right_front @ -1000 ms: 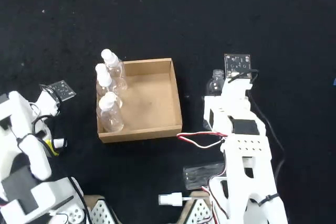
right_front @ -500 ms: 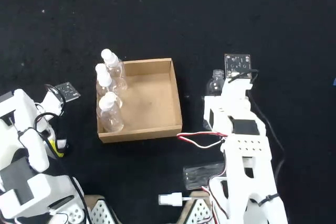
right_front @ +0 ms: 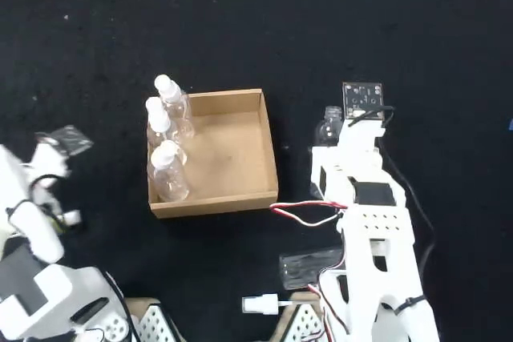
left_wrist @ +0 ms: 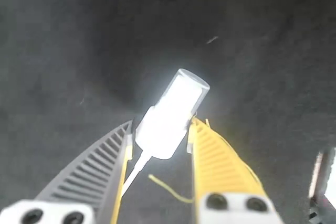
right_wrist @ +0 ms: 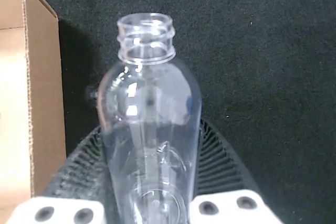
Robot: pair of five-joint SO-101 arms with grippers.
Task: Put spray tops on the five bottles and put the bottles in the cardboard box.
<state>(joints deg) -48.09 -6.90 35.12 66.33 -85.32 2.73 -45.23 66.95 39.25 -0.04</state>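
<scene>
well, the black table (right_front: 417, 38) carries the cardboard box (right_front: 232, 150), with three capped bottles (right_front: 170, 170) standing along its left side. just right of the box, the right gripper (right_wrist: 152, 145) is clamped round an upright, open-necked bottle (right_wrist: 149, 103). left of the box, the left gripper (left_wrist: 161, 127) pinches a white spray top (left_wrist: 173, 106) between its fingers. another spray top (right_front: 260, 304) lies near the table's front edge.

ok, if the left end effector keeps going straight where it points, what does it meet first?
The left end effector, shut on a spray top, points at the black table. The table likely comes first, though depth is unclear.
</scene>
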